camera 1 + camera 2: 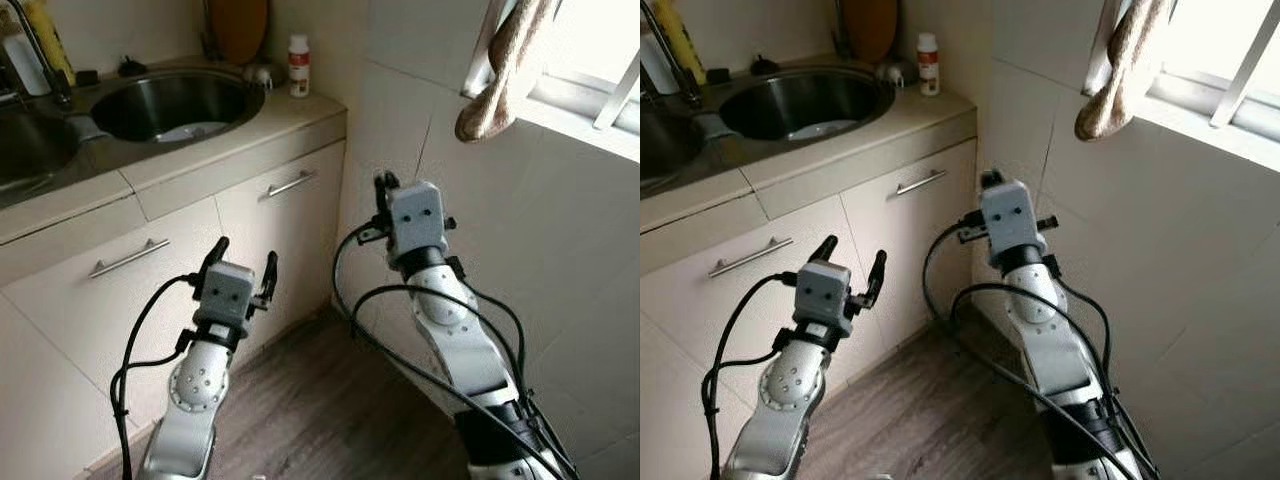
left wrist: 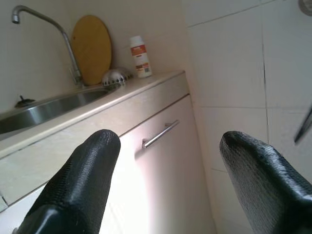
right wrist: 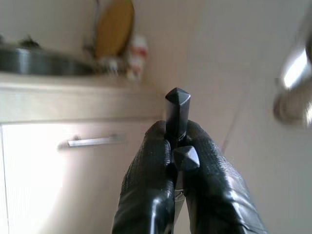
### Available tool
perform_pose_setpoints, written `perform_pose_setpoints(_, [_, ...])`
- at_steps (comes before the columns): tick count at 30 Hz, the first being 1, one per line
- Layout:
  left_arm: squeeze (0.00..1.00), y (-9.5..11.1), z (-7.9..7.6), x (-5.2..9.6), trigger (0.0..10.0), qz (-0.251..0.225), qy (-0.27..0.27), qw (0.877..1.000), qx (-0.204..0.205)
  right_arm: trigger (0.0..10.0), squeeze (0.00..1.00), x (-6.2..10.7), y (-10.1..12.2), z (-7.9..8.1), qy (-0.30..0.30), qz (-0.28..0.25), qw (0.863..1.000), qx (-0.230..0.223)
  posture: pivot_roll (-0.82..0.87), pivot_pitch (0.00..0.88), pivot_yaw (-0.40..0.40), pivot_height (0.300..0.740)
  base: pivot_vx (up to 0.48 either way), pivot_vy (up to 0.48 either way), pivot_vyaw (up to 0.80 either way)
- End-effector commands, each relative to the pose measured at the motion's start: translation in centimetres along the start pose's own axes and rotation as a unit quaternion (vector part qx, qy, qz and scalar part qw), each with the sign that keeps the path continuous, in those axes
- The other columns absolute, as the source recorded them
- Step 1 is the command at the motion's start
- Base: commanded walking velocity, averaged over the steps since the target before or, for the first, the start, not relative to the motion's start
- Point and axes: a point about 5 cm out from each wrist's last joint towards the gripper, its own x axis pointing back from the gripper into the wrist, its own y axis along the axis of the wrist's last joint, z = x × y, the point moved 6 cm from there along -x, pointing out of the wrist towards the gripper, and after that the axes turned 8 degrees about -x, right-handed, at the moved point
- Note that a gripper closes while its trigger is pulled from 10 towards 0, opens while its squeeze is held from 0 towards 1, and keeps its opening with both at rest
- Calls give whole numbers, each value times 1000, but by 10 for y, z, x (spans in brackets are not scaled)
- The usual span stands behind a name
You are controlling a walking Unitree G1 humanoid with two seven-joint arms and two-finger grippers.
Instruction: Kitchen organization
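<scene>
White bottle stands on the counter, well beyond gaping left gripper and closed right gripper.

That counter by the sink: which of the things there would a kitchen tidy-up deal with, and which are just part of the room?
Probably for tidying:
- white bottle at the counter's corner
- wooden board leaning on the wall
- metal strainer beside the sink
- yellow bottle

Just there:
- tap
- cupboard handles
- cloth hanging at the window

Left gripper is open, right gripper shut, left empty, right holding a thin dark object.
</scene>
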Motion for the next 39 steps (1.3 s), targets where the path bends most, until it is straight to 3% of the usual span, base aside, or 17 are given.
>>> perform_pose_setpoints(1, [0, 3, 3, -1, 10000, -5, 2, 1000, -4, 10000, 0, -6, 9, 1, 8, -16, 998, -56, 101, 0, -37, 740, 0, 0, 0])
perform_pose_setpoints(3, [0, 3, 3, -1, 10000, -5, 2, 1000, -3, 10000, 0, -5, 15, 5, 33, -25, 995, -91, 100, 0, -36, 740, 0, 0, 0])
perform_pose_setpoints(6, [0, 3, 3, -1, 10000, -5, 1, 1000, -3, 10000, 0, -5, 14, 4, 31, -16, 996, -79, 98, 0, -36, 740, 0, 0, 0])
perform_pose_setpoints(8, [0, 3, 3, -2, 10000, -5, 1, 1000, -4, 10000, 0, -2, 24, 2, 32, -49, 996, -64, 102, 0, -37, 740, 0, 0, 0])
perform_pose_setpoints(20, [0, 5, 4, -2, 10000, -10, 2, 1000, -5, 10000, 0, 2, 29, -3, 37, -74, 995, -51, 99, 0, -35, 740, 0, 0, 0])
perform_pose_setpoints(28, [0, 11, 6, -1, 10000, -25, 5, 1000, -3, 10000, 0, 3, 38, -2, 42, -99, 993, -56, 101, 0, -36, 740, 0, 0, 0])
perform_pose_setpoints(39, [0, 17, 9, -2, 10000, -37, 11, 999, -8, 10000, 0, 0, 65, -3, 40, -148, 984, -94, 101, 0, -37, 740, 300, 0, 0])
